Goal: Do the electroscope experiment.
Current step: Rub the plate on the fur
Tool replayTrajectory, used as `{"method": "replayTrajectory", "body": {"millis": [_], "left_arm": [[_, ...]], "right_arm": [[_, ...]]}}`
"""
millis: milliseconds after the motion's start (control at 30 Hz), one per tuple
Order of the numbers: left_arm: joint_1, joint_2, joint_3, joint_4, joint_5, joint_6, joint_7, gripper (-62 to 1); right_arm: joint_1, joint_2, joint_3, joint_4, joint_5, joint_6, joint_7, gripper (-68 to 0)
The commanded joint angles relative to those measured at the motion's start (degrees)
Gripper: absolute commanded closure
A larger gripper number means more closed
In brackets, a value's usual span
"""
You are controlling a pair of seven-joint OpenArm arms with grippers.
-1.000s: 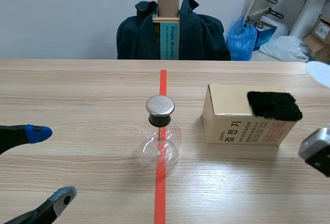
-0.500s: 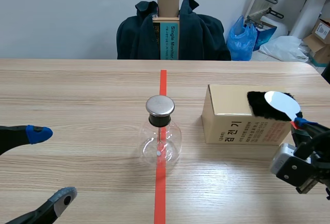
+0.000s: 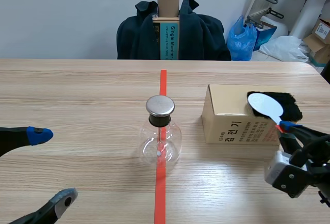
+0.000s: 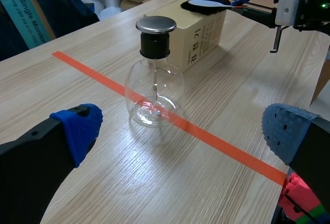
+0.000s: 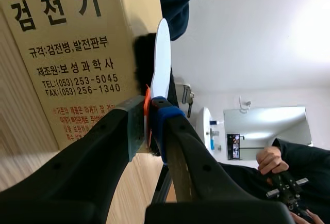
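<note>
The electroscope point(image 3: 160, 131), a round glass flask with a metal cap, stands on the orange tape line at the table's middle; in the left wrist view the electroscope point(image 4: 154, 79) is ahead of my left gripper. My left gripper point(image 3: 50, 167) point(image 4: 183, 131) hangs open and empty at the near left. A cardboard box point(image 3: 232, 121) point(image 4: 198, 25) point(image 5: 67, 53) lies to the right of the flask, with a black fur cloth point(image 3: 291, 108) point(image 5: 140, 53) on top. My right gripper point(image 3: 286, 129) point(image 5: 149, 113) is shut on the red handle of a white paddle point(image 3: 265, 105) point(image 4: 206, 2) point(image 5: 161, 59), whose blade lies over the fur.
The orange tape line point(image 3: 161, 182) runs down the table's middle. Behind the far edge a chair carries a dark jacket point(image 3: 201, 33) and an upright box point(image 3: 168, 28). A blue bag point(image 3: 242, 41) sits at the back right. A person's hand point(image 5: 268, 157) shows far behind.
My right arm came in from the right edge with the white paddle and carried it left and down until the blade is over the fur cloth. The left arm stayed still.
</note>
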Motion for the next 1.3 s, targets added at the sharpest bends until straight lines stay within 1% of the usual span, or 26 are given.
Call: {"method": "replayTrajectory", "body": {"millis": [0,67,100,133,200,233,267,333,400,433,533,567,600,700,733,767,867,900,933,1000,1033,1067,1167,1200,1233,1267], "left_arm": [[-0.3,0.5,-0.5,0.5,-0.4,0.1,-0.6,-62.3],[-0.3,0.5,-0.5,0.5,-0.4,0.1,-0.6,-62.3],[-0.3,0.6,-0.5,0.5,-0.4,0.1,-0.5,-62.3],[-0.3,0.8,-0.5,0.5,-0.4,0.1,-0.5,-62.3],[-0.3,1.2,-0.5,0.5,-0.4,0.1,-0.5,-62.3],[-0.3,1.4,-0.5,0.5,-0.4,0.1,-0.5,-62.3],[-0.3,1.6,-0.5,0.5,-0.4,0.1,-0.5,-62.3],[-0.3,1.9,-0.5,0.5,-0.4,0.1,-0.1,-62.3],[-0.3,2.0,-0.5,0.5,-0.4,0.1,0.6,-62.3],[-0.3,2.0,-0.5,0.5,-0.4,0.1,0.8,-62.3],[-0.3,2.0,-0.5,0.5,-0.4,0.1,1.0,-62.3],[-0.3,2.0,-0.5,0.5,-0.4,0.1,1.0,-62.3],[-0.3,2.0,-0.5,0.5,-0.4,0.1,1.0,-62.3],[-0.3,2.0,-0.5,0.5,-0.4,0.1,1.0,-62.3],[-0.3,2.0,-0.5,0.5,-0.4,0.1,1.0,-62.3],[-0.3,2.0,-0.5,0.5,-0.4,0.1,1.0,-62.3],[-0.5,2.0,-0.5,0.5,-0.4,0.1,1.2,-62.3],[-0.5,2.0,-0.5,0.5,-0.4,0.1,1.2,-62.3],[-0.5,2.0,-0.5,0.5,-0.4,0.1,1.2,-62.3],[-0.5,2.0,-0.5,0.5,-0.4,0.1,1.2,-62.3],[-0.5,2.0,-0.5,0.5,-0.4,0.1,1.2,-62.3],[-0.5,2.0,-0.5,0.5,-0.4,0.2,1.2,-62.3],[-0.5,2.0,-0.5,0.5,-0.4,0.3,1.2,-62.3],[-0.5,2.0,-0.5,0.5,-0.4,0.3,1.2,-62.3],[-0.5,2.0,-0.5,0.5,-0.4,0.3,1.2,-62.3],[-0.5,2.0,-0.5,0.5,-0.4,0.3,1.2,-62.3]], "right_arm": [[0.4,0.7,0.1,0.7,0.4,-0.4,-3.7,-0.8],[0.3,0.8,0.1,0.7,0.4,-0.4,-9.0,-0.8],[0.4,1.0,0.1,0.7,0.3,-0.3,-9.4,-0.8],[0.4,1.1,0.1,0.7,0.3,-0.2,-8.0,-0.8],[0.4,1.1,-0.3,0.7,-0.1,0.9,-2.2,-0.8],[0.4,1.1,-0.7,0.7,-0.3,0.9,-0.5,-0.8],[0.4,1.1,-1.2,0.7,-0.2,0.9,-0.7,-0.8],[0.2,0.9,-1.4,0.7,-0.6,0.9,-6.0,-0.8],[0.2,1.1,-1.3,0.7,-2.7,1.1,-11.8,-0.8],[0.2,1.3,-1.3,0.7,-3.4,1.3,-11.8,-0.8],[0.3,1.2,-1.5,0.7,-5.5,1.3,-4.6,-0.8],[0.4,1.0,-1.5,0.7,-6.5,1.0,-3.7,-0.8],[0.3,0.6,-1.5,0.7,-6.7,0.7,-4.4,-0.8],[0.2,0.6,-1.1,0.7,-6.6,0.7,-12.7,-0.8],[0.2,0.9,-0.8,0.7,-6.6,1.2,-13.5,-0.8],[0.2,1.2,-0.7,0.7,-6.6,1.8,-12.6,-0.8],[0.4,1.3,-1.3,0.7,-6.6,2.1,-4.7,-0.8],[0.4,1.0,-1.5,0.8,-6.6,1.8,-4.7,-0.8],[0.3,0.7,-1.6,0.8,-6.6,1.5,-6.7,-0.8],[0.0,0.4,-1.3,0.8,-6.6,1.6,-13.9,-0.8],[0.0,0.5,-1.0,0.8,-6.6,1.8,-16.0,-0.8],[-0.1,0.8,-0.8,0.8,-6.6,2.2,-15.7,-0.8],[0.4,1.2,-1.1,0.9,-6.6,2.1,-7.1,-0.8],[0.5,0.9,-1.5,1.0,-6.6,2.1,-5.9,-0.8],[0.5,0.7,-1.7,1.0,-6.6,1.7,-6.6,-0.8],[0.4,0.5,-1.7,1.0,-6.6,1.3,-9.1,-0.8]]}}
